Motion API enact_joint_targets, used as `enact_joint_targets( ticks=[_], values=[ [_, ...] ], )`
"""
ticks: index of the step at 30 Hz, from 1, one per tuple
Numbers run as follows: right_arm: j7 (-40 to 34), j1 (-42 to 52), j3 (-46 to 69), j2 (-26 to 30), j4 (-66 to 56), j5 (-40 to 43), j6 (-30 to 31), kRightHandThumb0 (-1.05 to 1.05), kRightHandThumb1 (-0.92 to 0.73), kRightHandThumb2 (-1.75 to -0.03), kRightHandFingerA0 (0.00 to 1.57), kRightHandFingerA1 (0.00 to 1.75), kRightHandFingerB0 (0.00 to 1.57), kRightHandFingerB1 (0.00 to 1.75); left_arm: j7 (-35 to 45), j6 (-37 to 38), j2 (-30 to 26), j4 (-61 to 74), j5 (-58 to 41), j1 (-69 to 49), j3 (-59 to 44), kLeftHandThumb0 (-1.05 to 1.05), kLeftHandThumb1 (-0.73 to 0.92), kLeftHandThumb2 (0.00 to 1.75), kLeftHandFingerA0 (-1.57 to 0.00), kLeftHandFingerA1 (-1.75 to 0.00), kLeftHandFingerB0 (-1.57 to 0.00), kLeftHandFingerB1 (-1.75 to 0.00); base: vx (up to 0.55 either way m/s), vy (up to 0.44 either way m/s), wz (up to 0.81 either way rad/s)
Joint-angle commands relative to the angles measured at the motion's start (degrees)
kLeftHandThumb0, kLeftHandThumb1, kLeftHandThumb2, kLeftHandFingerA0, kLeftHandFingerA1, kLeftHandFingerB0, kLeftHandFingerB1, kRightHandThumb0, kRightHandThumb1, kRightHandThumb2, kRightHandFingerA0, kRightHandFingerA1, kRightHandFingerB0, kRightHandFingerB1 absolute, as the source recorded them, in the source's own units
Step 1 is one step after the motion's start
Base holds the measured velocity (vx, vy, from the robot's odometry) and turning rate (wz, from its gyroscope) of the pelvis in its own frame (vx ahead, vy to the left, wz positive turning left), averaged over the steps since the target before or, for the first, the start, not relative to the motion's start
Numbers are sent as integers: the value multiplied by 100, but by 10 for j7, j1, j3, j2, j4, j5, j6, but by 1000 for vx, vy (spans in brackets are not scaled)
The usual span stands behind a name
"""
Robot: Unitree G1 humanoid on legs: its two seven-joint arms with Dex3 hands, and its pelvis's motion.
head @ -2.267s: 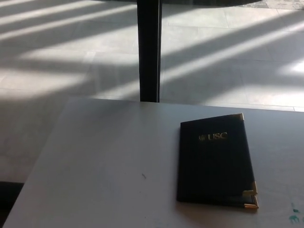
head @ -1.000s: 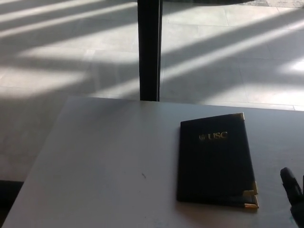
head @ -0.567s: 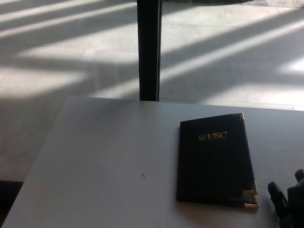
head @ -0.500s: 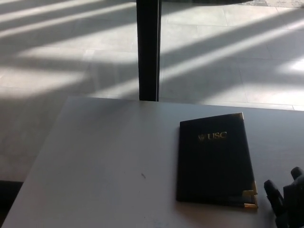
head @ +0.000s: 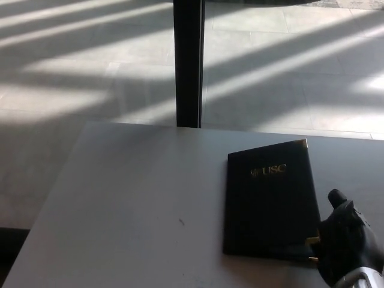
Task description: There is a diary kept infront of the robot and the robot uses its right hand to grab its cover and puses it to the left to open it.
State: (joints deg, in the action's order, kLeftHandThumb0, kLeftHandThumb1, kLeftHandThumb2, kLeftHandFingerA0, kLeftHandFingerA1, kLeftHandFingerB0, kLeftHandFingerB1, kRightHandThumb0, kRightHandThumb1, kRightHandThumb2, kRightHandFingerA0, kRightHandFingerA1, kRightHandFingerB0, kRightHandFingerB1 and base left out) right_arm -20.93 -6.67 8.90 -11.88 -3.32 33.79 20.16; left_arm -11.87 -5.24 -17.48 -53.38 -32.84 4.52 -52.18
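We see the right hand at the near right corner of the table, lying over the lower right corner of the diary. We cannot tell if its fingers are closed on the cover or only touch it. The diary is dark, with gold letters and gold corners; it lies closed and flat on the right part of the table. Behind the far edge stands a dark post on the sunlit floor.

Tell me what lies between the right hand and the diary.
Nothing: in the head view the right hand is already at the diary, overlapping its near right corner by the gold tips. The cover still lies flat.
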Motion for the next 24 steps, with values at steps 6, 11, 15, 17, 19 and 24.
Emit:
enact_joint_targets(
  ticks=[6,11,15,17,19,24],
  values=[
    [-5,49,-17,-77,-7,22,-19,-83,-86,-82,31,51,22,43,-10,11,1,14,-13,-1,-2,-83,88,124,-37,-82,-30,-71,0,0,0],
    [-41,52,-6,-128,-10,65,-29,-77,-92,-71,38,46,31,40,-2,18,-4,-3,-13,2,-4,-93,92,95,-34,-85,-24,-65,0,0,0],
    [-58,44,-26,-168,-17,85,-37,-66,-72,-114,35,60,15,48,-5,14,-7,-6,-8,3,1,-91,92,99,-34,-84,-21,-64,0,0,0],
    [-68,37,-41,-181,-20,81,-43,-83,-83,-82,36,48,28,43,-5,14,-5,-2,-13,4,-4,-91,92,97,-33,-85,-22,-65,0,0,0],
    [-72,32,-52,-188,-19,78,-49,-83,-84,-82,36,47,27,43,-6,16,-6,-5,-11,5,-2,-92,92,98,-34,-86,-23,-66,0,0,0],
    [-83,14,-70,-198,-16,86,-52,-83,-85,-81,34,47,25,41,-6,17,-7,-6,-12,7,-3,-91,92,96,-34,-87,-21,-65,0,0,0]
  ],
)
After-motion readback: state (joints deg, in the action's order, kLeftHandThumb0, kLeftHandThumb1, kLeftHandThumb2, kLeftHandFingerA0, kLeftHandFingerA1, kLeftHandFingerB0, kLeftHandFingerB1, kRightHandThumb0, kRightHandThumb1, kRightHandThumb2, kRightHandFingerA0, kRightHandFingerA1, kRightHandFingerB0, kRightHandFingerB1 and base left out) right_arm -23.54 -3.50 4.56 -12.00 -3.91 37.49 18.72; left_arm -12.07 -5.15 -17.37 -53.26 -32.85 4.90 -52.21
